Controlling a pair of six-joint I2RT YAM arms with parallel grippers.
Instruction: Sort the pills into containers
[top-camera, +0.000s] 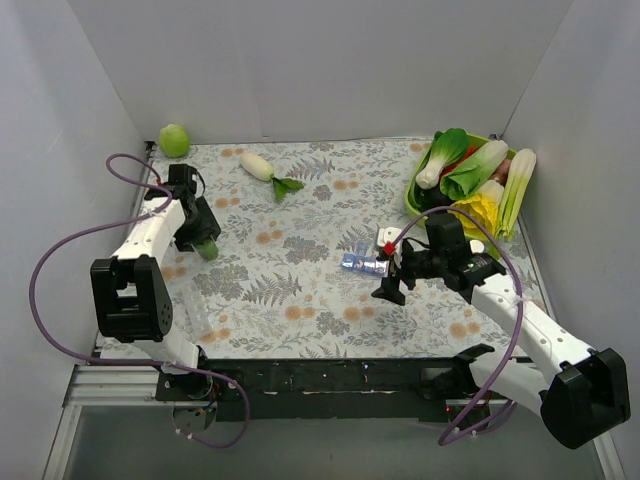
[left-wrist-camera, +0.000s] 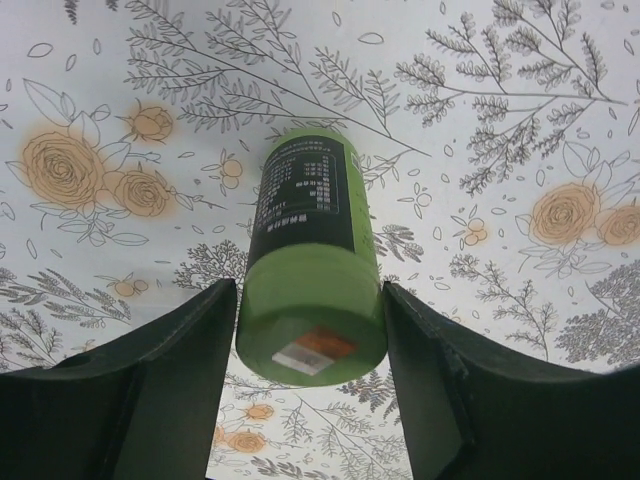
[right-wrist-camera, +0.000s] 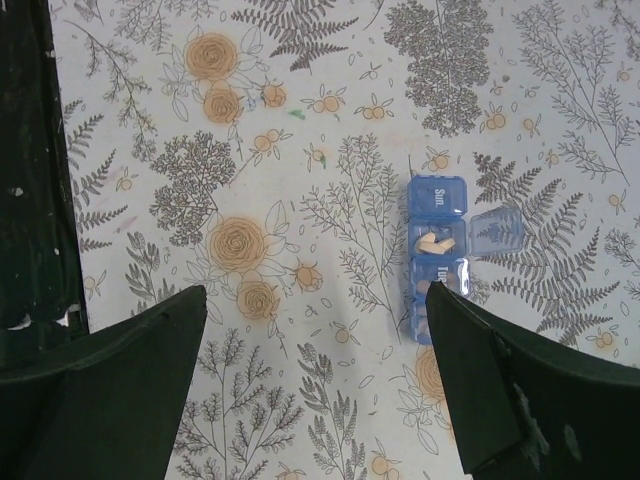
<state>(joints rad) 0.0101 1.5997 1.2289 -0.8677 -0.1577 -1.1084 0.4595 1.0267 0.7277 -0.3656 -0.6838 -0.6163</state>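
Note:
The containers are a short translucent blue strip (top-camera: 363, 264) lying on the flowered cloth at centre right. In the right wrist view the strip (right-wrist-camera: 437, 200) has one lid (right-wrist-camera: 497, 232) flipped open, with pale pills (right-wrist-camera: 435, 243) inside that compartment. My right gripper (top-camera: 388, 285) (right-wrist-camera: 315, 295) is open and empty just in front of the strip, and its right finger (right-wrist-camera: 500, 390) covers the strip's near end. My left gripper (top-camera: 207, 245) (left-wrist-camera: 308, 290) is partly open around a green cylindrical bottle (left-wrist-camera: 310, 260) with a dark label, at the left of the table.
A green round fruit (top-camera: 174, 139) sits in the far left corner. A white radish (top-camera: 258, 165) lies at the back centre. A green basket (top-camera: 413, 197) piled with leafy vegetables stands at the back right. White walls enclose three sides.

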